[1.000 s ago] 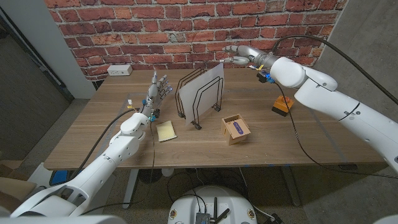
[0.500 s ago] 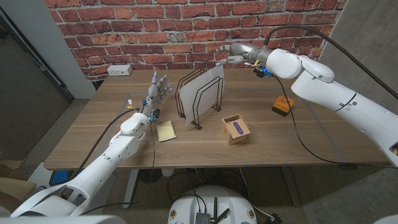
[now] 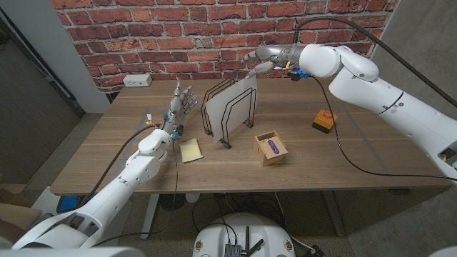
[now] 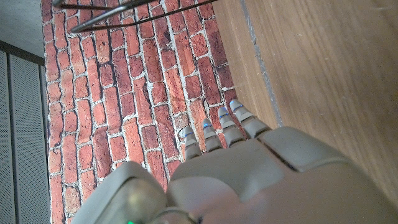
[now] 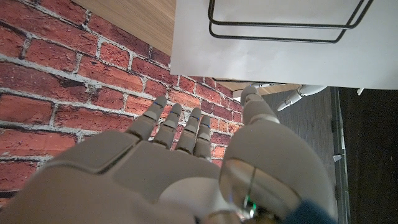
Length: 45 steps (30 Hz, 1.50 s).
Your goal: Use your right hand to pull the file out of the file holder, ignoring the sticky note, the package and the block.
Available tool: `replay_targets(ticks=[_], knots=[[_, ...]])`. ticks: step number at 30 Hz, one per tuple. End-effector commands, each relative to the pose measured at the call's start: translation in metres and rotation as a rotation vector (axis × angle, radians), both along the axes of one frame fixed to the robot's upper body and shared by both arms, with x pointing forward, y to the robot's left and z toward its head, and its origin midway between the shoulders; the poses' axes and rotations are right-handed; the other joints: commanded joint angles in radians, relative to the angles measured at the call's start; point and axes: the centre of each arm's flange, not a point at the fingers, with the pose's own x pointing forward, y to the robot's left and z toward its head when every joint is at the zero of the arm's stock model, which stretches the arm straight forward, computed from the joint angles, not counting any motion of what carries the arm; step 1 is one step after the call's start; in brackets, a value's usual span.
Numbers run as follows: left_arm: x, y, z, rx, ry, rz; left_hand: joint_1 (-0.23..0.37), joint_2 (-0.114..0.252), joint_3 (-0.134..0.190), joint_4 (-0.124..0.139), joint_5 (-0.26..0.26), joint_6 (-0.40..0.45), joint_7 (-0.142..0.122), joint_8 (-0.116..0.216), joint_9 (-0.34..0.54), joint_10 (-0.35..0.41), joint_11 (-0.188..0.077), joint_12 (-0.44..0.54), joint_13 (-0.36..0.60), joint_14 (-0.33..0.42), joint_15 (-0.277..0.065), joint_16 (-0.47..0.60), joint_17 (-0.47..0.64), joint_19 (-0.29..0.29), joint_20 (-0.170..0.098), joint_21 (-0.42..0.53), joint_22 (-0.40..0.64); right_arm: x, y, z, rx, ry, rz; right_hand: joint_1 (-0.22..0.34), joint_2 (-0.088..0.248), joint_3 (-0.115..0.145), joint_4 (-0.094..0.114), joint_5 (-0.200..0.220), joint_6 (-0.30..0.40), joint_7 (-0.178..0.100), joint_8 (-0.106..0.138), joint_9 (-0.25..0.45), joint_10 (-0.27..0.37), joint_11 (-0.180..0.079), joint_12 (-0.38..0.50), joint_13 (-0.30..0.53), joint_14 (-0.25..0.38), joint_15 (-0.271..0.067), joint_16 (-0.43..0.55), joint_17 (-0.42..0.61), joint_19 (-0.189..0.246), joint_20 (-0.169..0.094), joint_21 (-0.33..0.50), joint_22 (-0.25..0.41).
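A white file [image 3: 234,104] stands upright in a black wire file holder [image 3: 223,121] at the table's middle back. The same file [image 5: 273,50] shows with the holder's wire loops [image 5: 286,31] in the right wrist view. My right hand [image 3: 263,58] hovers just above and behind the file's top right corner, fingers apart and holding nothing. My left hand [image 3: 181,101] is held above the table to the left of the holder, fingers together and pointing up, empty; its fingers [image 4: 217,127] reach toward the brick wall.
A yellow sticky note [image 3: 190,150] lies in front of the left hand. A small cardboard package [image 3: 270,148] sits right of the holder's front. An orange block [image 3: 324,121] lies further right. A white power strip [image 3: 137,81] sits at the table's back left.
My right hand has moved left, from right of the file to above its top right corner. The left arm and the objects have stayed still.
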Motion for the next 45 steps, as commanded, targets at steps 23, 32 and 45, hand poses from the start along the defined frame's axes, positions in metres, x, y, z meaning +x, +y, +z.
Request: replay_targets(ticks=[23,32,45], knots=[[0.000,0.000,0.000,0.000,0.000,0.000,0.001,0.010,-0.002,0.006,0.006,0.006,-0.006,0.008,0.006,0.001,-0.009,0.006,0.005,0.006,-0.003,0.006,0.003,0.006,0.001,0.007,0.006,-0.003,0.052,0.032,-0.336,0.066,-0.070,0.135,-0.052,0.018,0.014,0.027,0.157,-0.045,0.044,0.010,0.157,-0.019,0.037,0.013,0.206,-0.143,0.087,0.020,0.117,-0.032,0.003,0.005],[0.000,0.000,0.000,0.000,0.000,0.000,0.001,0.010,-0.002,0.006,0.006,0.005,-0.005,0.007,0.006,0.000,-0.007,0.006,0.005,0.007,-0.004,0.007,0.003,0.006,0.002,0.007,0.006,0.000,0.060,0.031,-0.405,0.072,-0.077,0.169,-0.073,0.013,0.009,0.021,0.208,-0.072,0.059,0.012,0.209,-0.042,0.045,0.016,0.229,-0.164,0.100,0.023,0.138,-0.049,0.001,0.005],[0.000,0.000,0.000,0.000,0.000,0.000,0.001,0.010,-0.003,0.006,0.006,0.004,-0.006,0.007,0.006,0.000,-0.010,0.006,0.005,0.006,-0.005,0.006,0.003,0.005,0.001,0.007,0.006,0.005,0.072,0.035,-0.497,0.106,-0.113,0.205,-0.087,0.007,0.014,0.011,0.164,-0.079,0.033,0.011,0.174,-0.051,0.017,0.016,0.170,-0.151,0.074,0.019,0.128,-0.049,-0.008,0.006]])
